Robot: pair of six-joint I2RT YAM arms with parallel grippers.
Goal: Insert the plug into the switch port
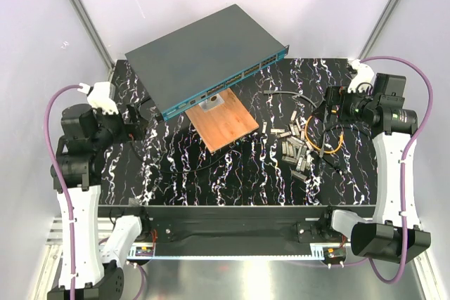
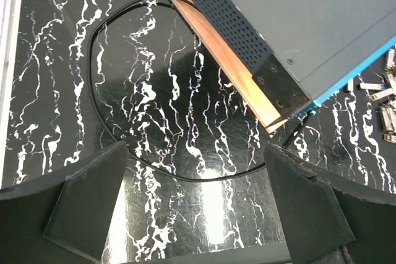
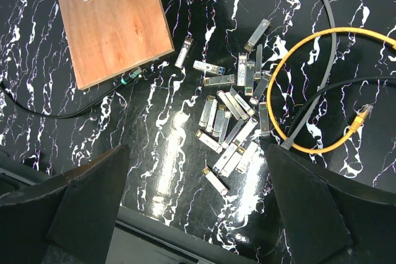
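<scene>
One switch [image 1: 204,50] lies angled at the far left of the table [image 1: 176,173], its teal front edge overlapping a wooden board [image 1: 225,126]. Small modules [image 3: 229,122] and a yellow-corded plug [image 3: 361,117] lie to the right. The left gripper [image 2: 195,149] and right gripper [image 3: 197,148] hover, jaws apart and empty.

Wooden board [image 3: 117,29], scattered metal modules [image 3: 229,122], yellow cable [image 3: 272,94], jaws wide apart

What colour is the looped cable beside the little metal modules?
The looped cable is yellow; the right wrist view shows it best.
</scene>
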